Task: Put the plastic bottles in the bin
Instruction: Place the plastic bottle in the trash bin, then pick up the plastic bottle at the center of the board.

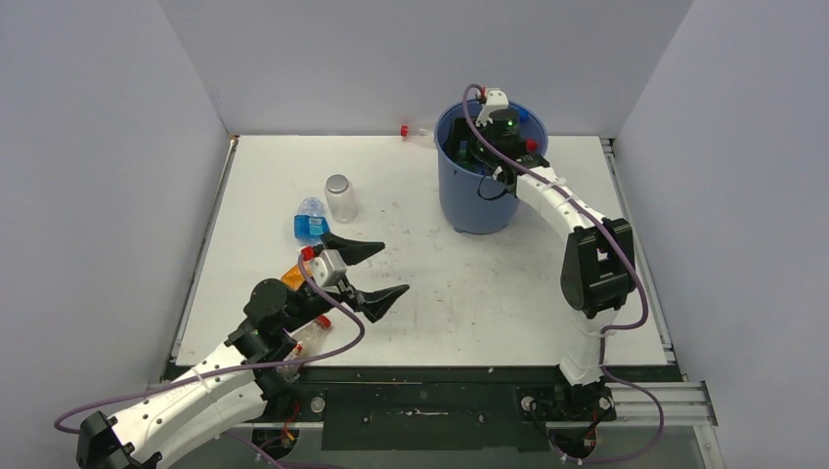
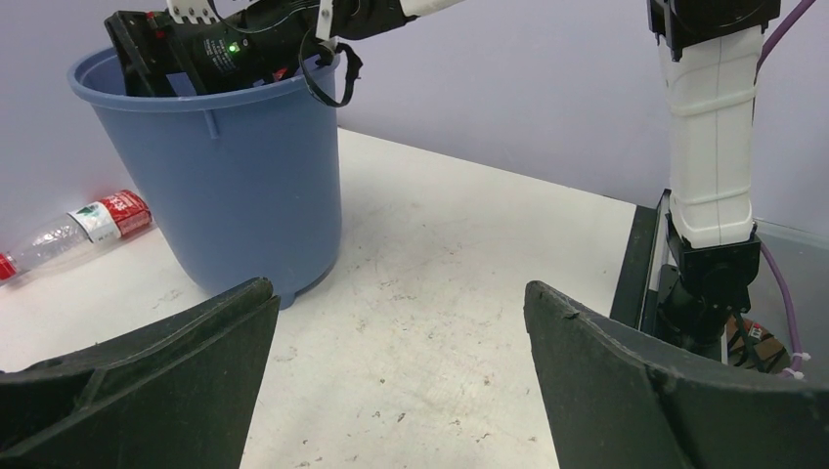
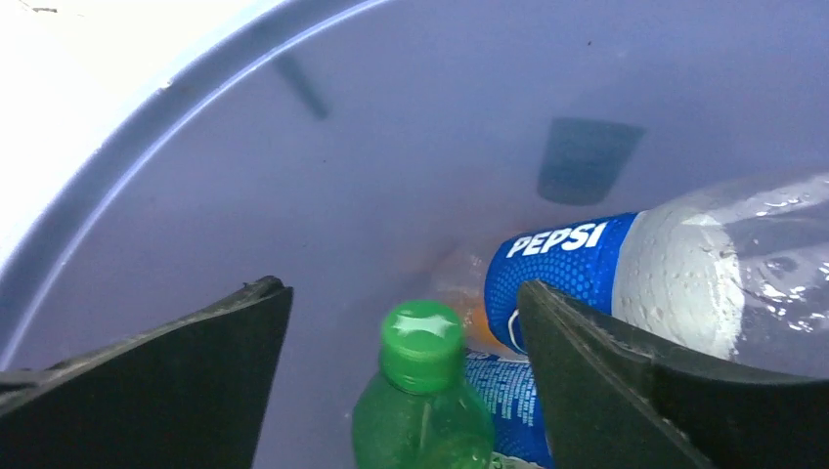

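Observation:
The blue bin (image 1: 477,191) stands at the back right of the table. My right gripper (image 1: 486,147) is down inside it, open; in the right wrist view (image 3: 404,290) a green bottle (image 3: 422,391) shows between and below the jaws with gaps on both sides. A Pepsi bottle (image 3: 567,264) lies beside it in the bin. My left gripper (image 1: 381,269) is open and empty over the table's middle left; its view (image 2: 401,303) faces the bin (image 2: 235,186). On the table are a clear bottle (image 1: 341,197), a blue bottle (image 1: 311,223), an orange bottle (image 1: 293,277) and a red-capped clear bottle (image 1: 311,337).
A red-labelled bottle (image 1: 418,132) lies against the back wall left of the bin, also in the left wrist view (image 2: 93,220). The right arm (image 2: 709,147) rises at the table's right edge. Grey walls close in three sides.

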{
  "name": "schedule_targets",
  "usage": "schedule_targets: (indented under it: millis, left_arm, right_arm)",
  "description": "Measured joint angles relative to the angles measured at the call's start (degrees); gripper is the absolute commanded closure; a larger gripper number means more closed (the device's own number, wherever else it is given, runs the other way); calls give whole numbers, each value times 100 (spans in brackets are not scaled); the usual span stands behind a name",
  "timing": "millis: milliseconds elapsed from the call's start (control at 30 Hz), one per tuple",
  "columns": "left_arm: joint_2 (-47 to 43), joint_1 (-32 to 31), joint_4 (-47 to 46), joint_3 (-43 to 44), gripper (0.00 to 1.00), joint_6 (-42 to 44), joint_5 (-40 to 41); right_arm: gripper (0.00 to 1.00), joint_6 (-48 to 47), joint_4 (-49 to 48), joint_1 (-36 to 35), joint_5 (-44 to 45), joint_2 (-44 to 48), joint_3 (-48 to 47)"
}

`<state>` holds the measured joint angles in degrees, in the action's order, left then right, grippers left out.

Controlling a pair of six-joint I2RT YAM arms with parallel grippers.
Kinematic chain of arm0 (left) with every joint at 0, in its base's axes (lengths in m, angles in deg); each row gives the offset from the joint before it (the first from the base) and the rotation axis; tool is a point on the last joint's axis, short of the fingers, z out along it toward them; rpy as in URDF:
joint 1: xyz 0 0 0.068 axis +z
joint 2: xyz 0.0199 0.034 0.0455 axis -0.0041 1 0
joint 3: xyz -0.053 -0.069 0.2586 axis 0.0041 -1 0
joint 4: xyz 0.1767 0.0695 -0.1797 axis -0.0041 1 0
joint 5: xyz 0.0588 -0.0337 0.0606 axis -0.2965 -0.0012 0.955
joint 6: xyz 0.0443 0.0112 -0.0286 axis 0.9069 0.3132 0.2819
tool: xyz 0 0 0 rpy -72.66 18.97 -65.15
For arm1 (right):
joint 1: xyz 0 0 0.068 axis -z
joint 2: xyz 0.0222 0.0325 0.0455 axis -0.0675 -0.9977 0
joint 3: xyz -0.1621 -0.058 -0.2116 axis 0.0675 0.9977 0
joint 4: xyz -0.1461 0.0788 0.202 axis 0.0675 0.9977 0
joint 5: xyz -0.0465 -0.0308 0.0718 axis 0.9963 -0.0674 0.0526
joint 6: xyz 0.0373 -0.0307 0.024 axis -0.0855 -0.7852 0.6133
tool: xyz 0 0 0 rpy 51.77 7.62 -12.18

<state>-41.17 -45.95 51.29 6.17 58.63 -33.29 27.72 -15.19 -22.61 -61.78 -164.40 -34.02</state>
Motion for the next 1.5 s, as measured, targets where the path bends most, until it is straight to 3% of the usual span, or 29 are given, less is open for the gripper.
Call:
schedule_targets:
  millis: [67,333,533,733,900,1033,1133,1333,1500]
  left_arm:
    - [2,0,15,0,4,2,0]
    - [50,-2,20,0,4,37,4]
    - [87,-7,63,2,4,50,118]
    - [109,-39,330,68,4,133,699]
    - [289,-85,1126,529,4,199,2293]
    - [828,-20,1891,1217,4,201,3773]
    - [1423,343,2533,1722,4,15,4236]
    - [2769,2081,3342,2527,4,-990,3624]
    - [3707,2288,3051,2872,4,-1335,3504]
  right_arm:
    - [10,48,-2,0,-31,2,0]
    - [10,483,103,0,-11,323,-74]
    - [10,1071,-195,-63,85,1792,197]
    - [10,1613,-1318,-546,9,4345,2059]
    - [10,1797,-1873,-942,-356,5838,4325]
    - [10,1784,-1738,-1147,-586,6050,5615]
    - [10,1803,-1637,-1316,-627,6111,6391]
    - [9,1947,-1980,-1851,-476,6234,7392]
    - [9,1943,-2253,-2524,61,6177,7711]
